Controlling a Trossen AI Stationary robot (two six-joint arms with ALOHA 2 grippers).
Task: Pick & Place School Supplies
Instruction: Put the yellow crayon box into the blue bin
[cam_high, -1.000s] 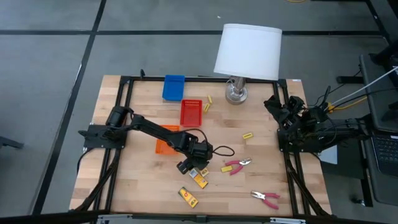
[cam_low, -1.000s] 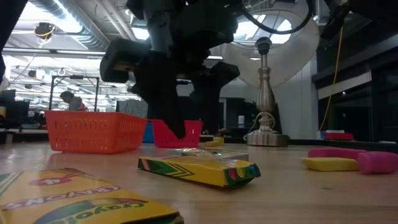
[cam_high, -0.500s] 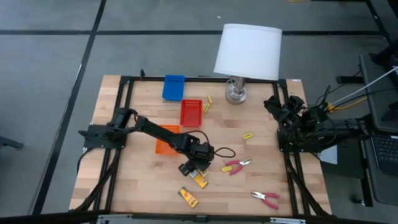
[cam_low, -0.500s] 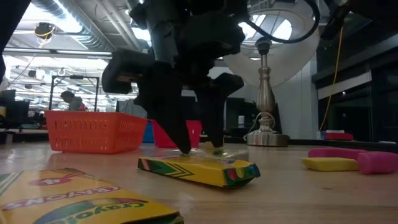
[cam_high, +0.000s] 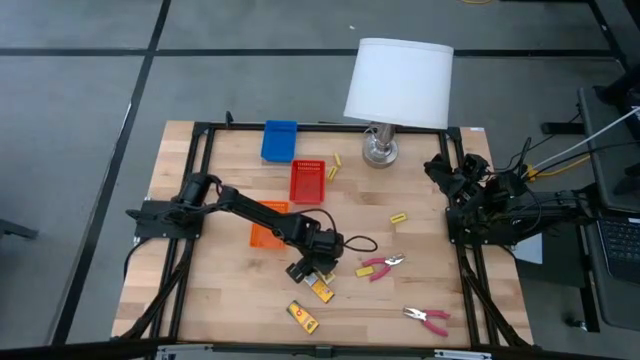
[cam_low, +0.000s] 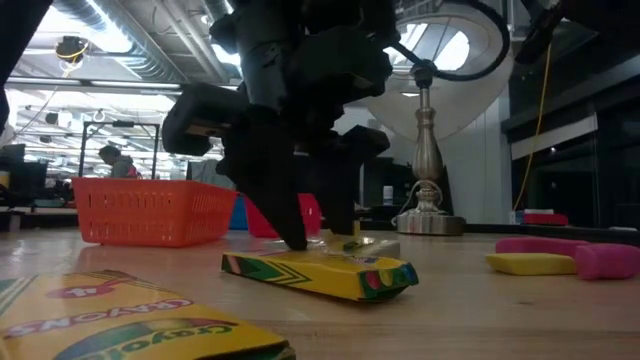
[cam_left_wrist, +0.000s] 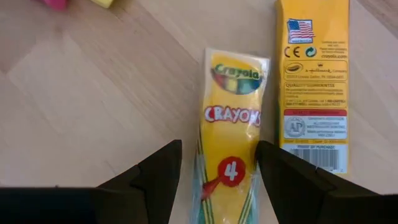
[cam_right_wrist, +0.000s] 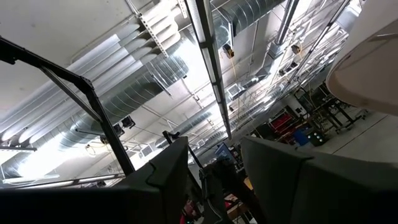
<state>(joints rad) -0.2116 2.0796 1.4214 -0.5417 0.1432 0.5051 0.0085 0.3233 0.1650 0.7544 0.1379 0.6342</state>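
My left gripper (cam_high: 318, 272) (cam_left_wrist: 219, 180) stands open over two yellow crayon packets lying flat side by side on the table. Its fingers straddle the clear-wrapped packet (cam_left_wrist: 231, 134) (cam_low: 362, 244). The other packet, a yellow box (cam_left_wrist: 312, 81) (cam_low: 320, 272), lies just beside it. A third packet (cam_high: 303, 316) (cam_low: 110, 322) lies nearer the front edge. Two pink-handled pliers (cam_high: 380, 266) (cam_high: 428, 318) lie to the right. Two yellow stubs (cam_high: 398, 217) (cam_high: 335, 166) lie farther back. My right gripper (cam_high: 445, 170) (cam_right_wrist: 214, 186) is parked at the right edge, open and pointing up at the ceiling. My left gripper comes at the wrapped packet steeply from above, one finger along each long side at its near end (cam_left_wrist: 229, 177). One finger (cam_left_wrist: 273, 177) stands right at the wrap's edge, and I cannot tell whether it touches. The packet lies flat on the table.
A blue tray (cam_high: 279, 140), a red tray (cam_high: 308, 180) and an orange tray (cam_high: 266, 228) stand behind the left arm. A lamp (cam_high: 398, 85) with a white shade stands at the back. A black cable loop (cam_high: 360, 243) lies beside the left gripper.
My left gripper has sunk toward the wrapped packet, so its fingertips now reach down beside it. The packets have not moved.
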